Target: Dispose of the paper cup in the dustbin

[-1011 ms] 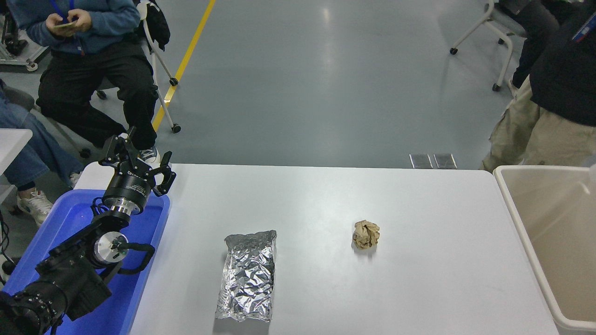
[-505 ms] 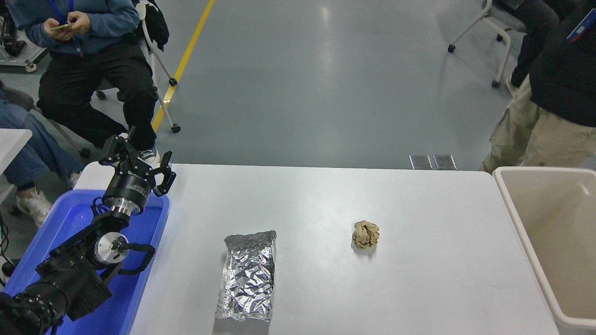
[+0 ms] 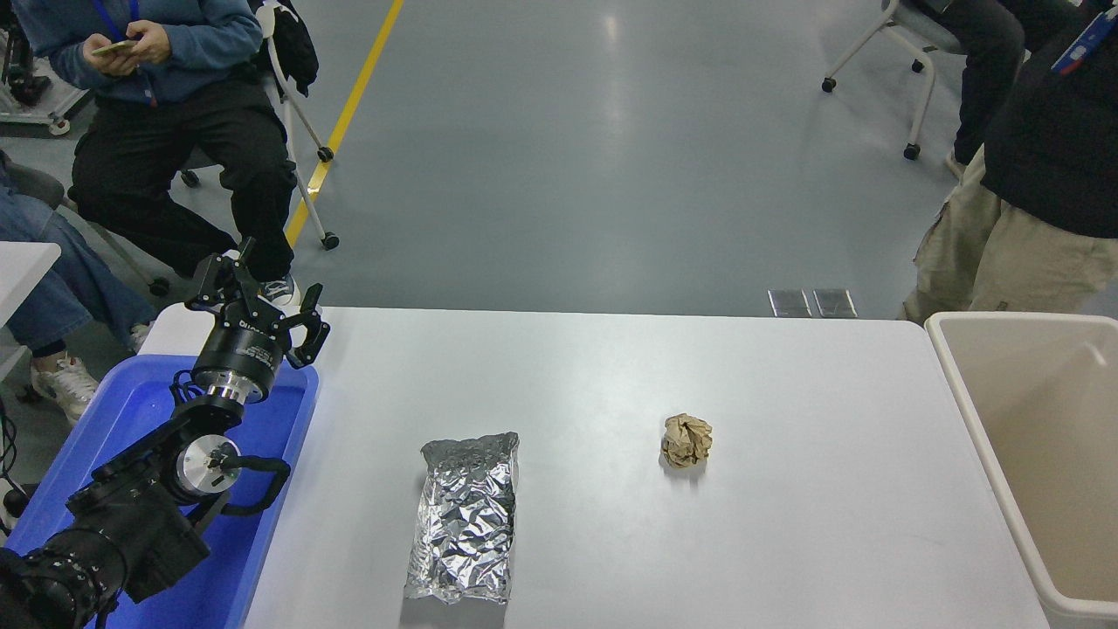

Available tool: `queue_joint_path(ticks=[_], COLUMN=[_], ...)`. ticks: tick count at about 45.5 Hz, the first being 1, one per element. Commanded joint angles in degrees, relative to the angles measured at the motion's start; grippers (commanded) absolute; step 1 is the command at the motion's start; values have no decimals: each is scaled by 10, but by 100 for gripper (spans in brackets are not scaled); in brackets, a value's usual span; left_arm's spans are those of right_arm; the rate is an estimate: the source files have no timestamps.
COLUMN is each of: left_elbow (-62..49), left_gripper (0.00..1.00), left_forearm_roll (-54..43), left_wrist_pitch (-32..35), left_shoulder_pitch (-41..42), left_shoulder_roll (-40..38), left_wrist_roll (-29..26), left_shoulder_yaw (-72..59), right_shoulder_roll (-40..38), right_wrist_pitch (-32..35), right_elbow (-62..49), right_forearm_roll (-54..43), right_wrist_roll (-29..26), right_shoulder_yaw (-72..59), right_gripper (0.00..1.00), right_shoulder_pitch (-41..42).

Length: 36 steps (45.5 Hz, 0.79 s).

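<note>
A white worktop (image 3: 611, 367) filled the lower half of the scene, seen from above. At 3 o'clock, just off the worktop's right edge, stood the dustbin (image 3: 961, 384), a large beige rectangular bin with a thick off-white rim. The part of its inside that showed held nothing; its lower right corner ran out of the picture. The paper cup could not be seen anywhere, neither on the worktop nor in the visible part of the dustbin.

At 8 o'clock, a blue plastic tray (image 3: 279, 437) sat at the worktop's left edge. The robot's black left arm lay over it, hiding much of its floor, and the blue floor that showed was bare. The left gripper (image 3: 253, 301) pointed away toward 1 o'clock, above the tray's far end, its fingers spread apart and clamped on nothing. The right arm and its gripper were outside the picture.

Near 6 o'clock, a crinkled silver foil pouch (image 3: 463, 517) lay flat on the worktop. Toward 4 o'clock from the middle, well apart from the pouch and the dustbin, sat a crumpled brown paper ball (image 3: 686, 439).

Beyond the worktop, a seated person (image 3: 166, 96) at 11 o'clock held a phone in both hands, and a standing person (image 3: 1031, 175) showed at 2 o'clock.
</note>
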Motion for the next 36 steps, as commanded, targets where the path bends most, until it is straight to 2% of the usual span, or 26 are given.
queue_joint_path(ticks=[1,33,34,36], left_elbow=[0,0,0,0], left_gripper=[100,100,100,100], left_forearm_roll=[0,-1,0,0], left_wrist_pitch=[0,0,0,0], left_shoulder_pitch=[1,1,1,1], left_shoulder_roll=[0,0,0,0], left_wrist_roll=[0,0,0,0], left_shoulder_yaw=[0,0,0,0], right_shoulder_roll=[37,88,88,88], right_wrist_pitch=[-21,-40,-40,-40], right_elbow=[-28,-31,-31,-31], right_forearm_roll=[11,11,11,11], right_wrist_roll=[-15,-38,-39,-42], right_shoulder_yaw=[91,131,132,133], right_gripper=[0,0,4,24], right_shoulder_pitch=[-21,-2,-2,-1])
